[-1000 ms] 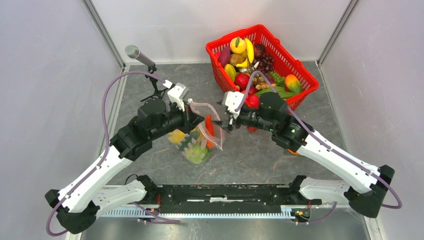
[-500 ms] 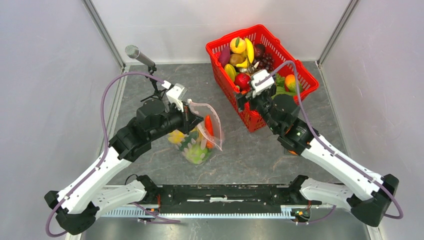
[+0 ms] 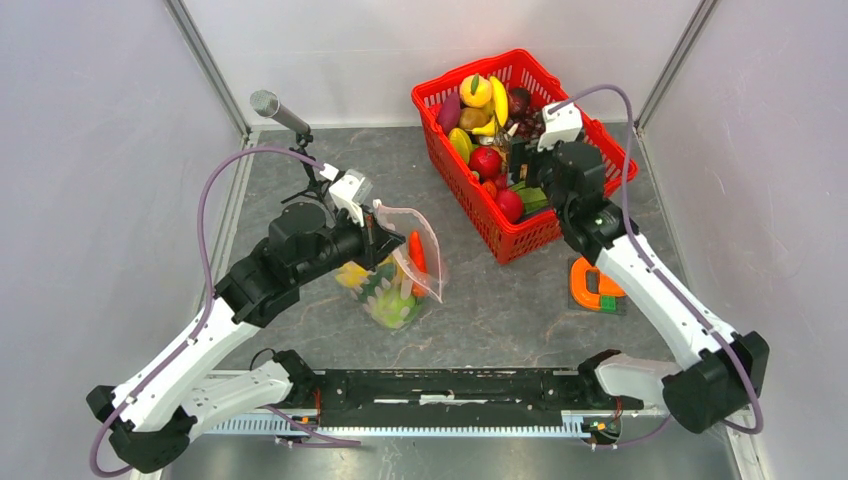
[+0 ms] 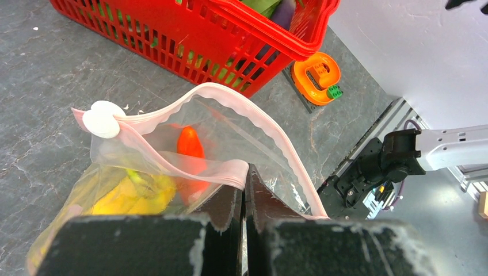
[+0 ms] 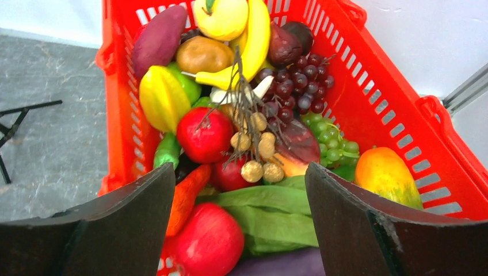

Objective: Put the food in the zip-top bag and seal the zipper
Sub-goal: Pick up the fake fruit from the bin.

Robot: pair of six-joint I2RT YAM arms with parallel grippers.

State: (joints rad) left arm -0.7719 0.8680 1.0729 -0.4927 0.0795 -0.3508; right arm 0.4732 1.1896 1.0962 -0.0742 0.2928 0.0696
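The clear plastic zip-top bag with round dots (image 3: pixel 408 262) sits near the middle of the gray stone-look counter (image 3: pixel 480 310), with its mouth open. Inside are an orange toy carrot (image 4: pixel 190 146) and a yellow toy banana bunch (image 4: pixel 141 192). Something green is in there too, maybe a cucumber, but it is hard to tell. The left end effector (image 4: pixel 243 192) is pinched tight on the narrow pale pink zipper strip (image 4: pixel 202 89). The right end effector (image 5: pixel 239 172) hangs wide apart over the red plastic mesh basket (image 5: pixel 368 86) of toy fruit, holding nothing. A small orange toy (image 3: pixel 592 287) lies beside the basket.
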